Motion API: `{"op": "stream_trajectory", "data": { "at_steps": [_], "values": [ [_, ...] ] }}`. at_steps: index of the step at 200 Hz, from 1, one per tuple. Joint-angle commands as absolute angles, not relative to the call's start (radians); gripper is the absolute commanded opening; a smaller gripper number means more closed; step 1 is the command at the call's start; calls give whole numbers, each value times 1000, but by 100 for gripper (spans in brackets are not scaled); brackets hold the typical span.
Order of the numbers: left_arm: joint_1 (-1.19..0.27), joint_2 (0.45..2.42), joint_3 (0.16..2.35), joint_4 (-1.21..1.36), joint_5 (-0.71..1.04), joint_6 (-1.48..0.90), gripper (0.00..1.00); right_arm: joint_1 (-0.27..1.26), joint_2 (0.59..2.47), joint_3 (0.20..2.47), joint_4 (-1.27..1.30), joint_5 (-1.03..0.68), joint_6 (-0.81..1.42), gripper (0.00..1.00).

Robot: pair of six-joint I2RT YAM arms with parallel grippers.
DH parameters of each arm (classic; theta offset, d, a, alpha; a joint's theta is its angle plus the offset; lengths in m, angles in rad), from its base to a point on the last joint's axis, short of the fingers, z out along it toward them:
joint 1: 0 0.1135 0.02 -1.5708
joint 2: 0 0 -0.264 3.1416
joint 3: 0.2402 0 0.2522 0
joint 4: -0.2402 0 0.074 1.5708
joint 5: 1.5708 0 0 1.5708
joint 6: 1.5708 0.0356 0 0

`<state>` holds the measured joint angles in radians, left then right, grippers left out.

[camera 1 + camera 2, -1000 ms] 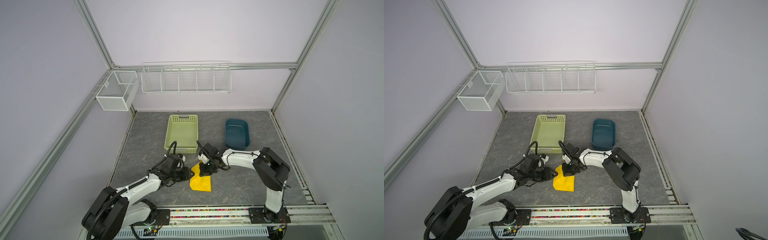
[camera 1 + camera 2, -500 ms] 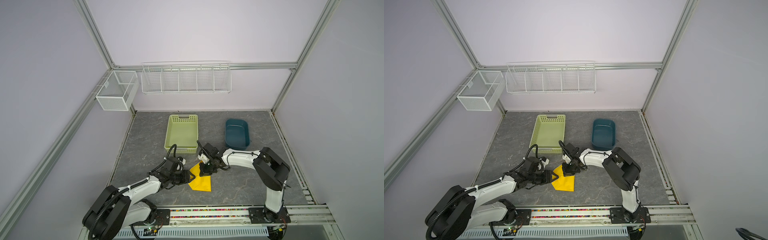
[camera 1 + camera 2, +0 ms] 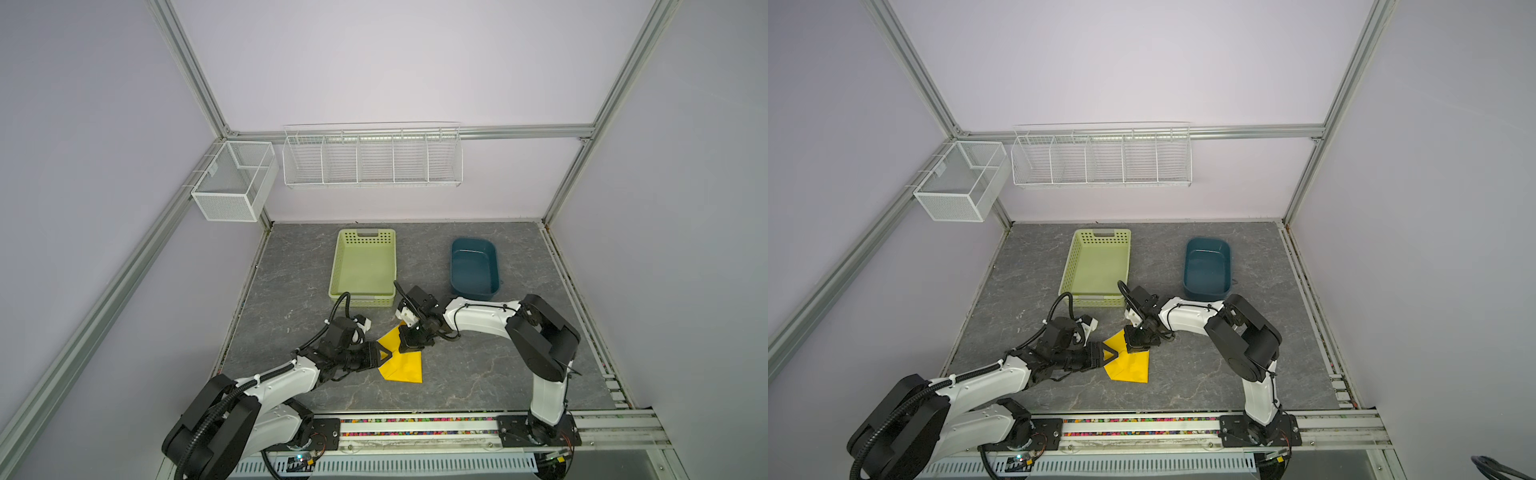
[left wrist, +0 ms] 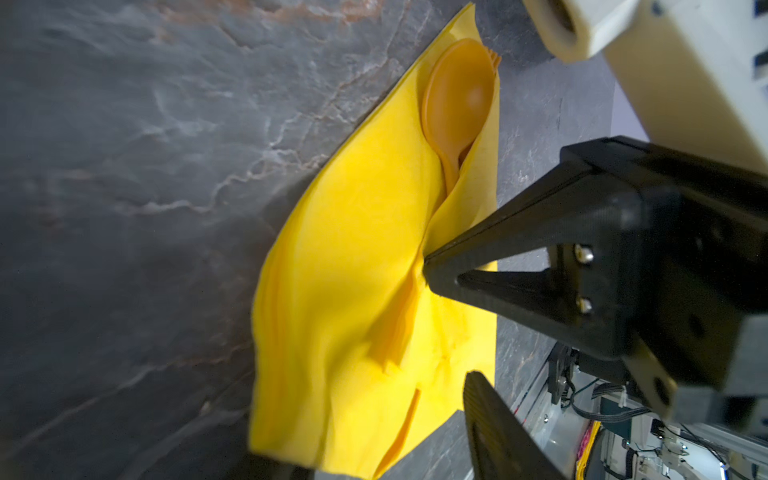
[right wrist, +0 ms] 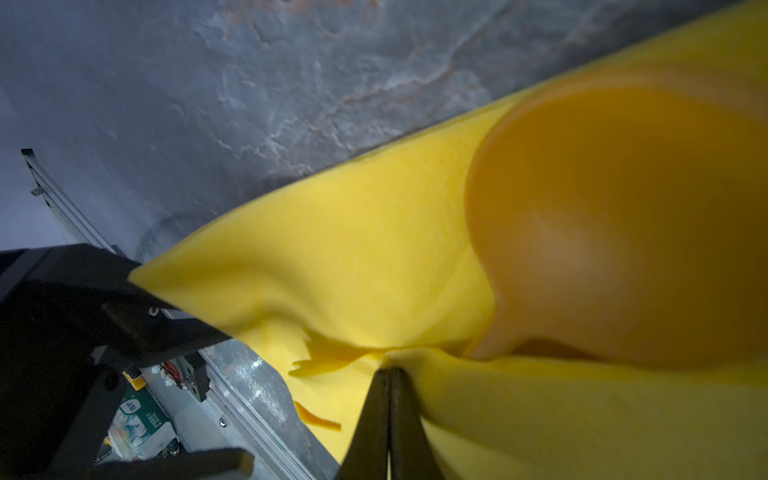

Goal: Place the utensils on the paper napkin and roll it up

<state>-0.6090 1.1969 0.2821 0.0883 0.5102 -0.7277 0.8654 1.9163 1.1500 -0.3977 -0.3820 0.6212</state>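
The yellow paper napkin (image 3: pixel 404 369) (image 3: pixel 1130 369) lies on the table's front middle, folded loosely over the orange utensils. The spoon's bowl (image 4: pixel 455 95) (image 5: pixel 623 216) pokes out of the fold, with fork tines (image 4: pixel 493 58) just behind it. Orange handle ends (image 4: pixel 395 328) show lower down. My right gripper (image 3: pixel 406 348) (image 5: pixel 388 370) is shut, its tips pushed into a crease of the napkin. My left gripper (image 3: pixel 384 355) (image 4: pixel 382 457) is open at the napkin's left edge, and that edge lies between its fingers.
A pale green basket (image 3: pixel 337 266) stands just behind the grippers, and a dark blue tub (image 3: pixel 495 266) sits to its right. White wire racks (image 3: pixel 372 158) hang on the back wall. The arms' mounting rail (image 3: pixel 415 424) runs along the front edge.
My left gripper opened wider and slid right onto the napkin's left edge. The napkin's left flap spread out flatter. The right gripper stayed shut in place.
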Motion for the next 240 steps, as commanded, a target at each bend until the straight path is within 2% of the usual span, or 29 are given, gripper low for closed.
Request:
{"op": "stream_trajectory", "data": {
  "at_steps": [1, 47, 85, 106, 128, 163, 186, 240],
  "values": [
    [-619, 1234, 247, 111, 512, -752, 53, 859, 1957, 1114, -426, -313, 626, 7],
    [-651, 1237, 241, 99, 472, -756, 51, 858, 1959, 1114, -426, -314, 627, 7],
    [-669, 1178, 255, -53, 322, -755, 47, 859, 1957, 1111, -428, -313, 626, 7],
    [-671, 1149, 249, -61, 319, -759, 47, 860, 1956, 1111, -428, -312, 626, 7],
    [-670, 1153, 250, -61, 322, -758, 41, 859, 1958, 1112, -428, -314, 626, 7],
    [-670, 1179, 268, -34, 346, -765, 19, 859, 1958, 1112, -428, -314, 627, 7],
    [-671, 1165, 291, -28, 364, -778, 10, 860, 1958, 1108, -426, -311, 627, 6],
    [-670, 1054, 343, -18, 417, -834, 4, 858, 1959, 1088, -404, -305, 652, 6]
  ]
}}
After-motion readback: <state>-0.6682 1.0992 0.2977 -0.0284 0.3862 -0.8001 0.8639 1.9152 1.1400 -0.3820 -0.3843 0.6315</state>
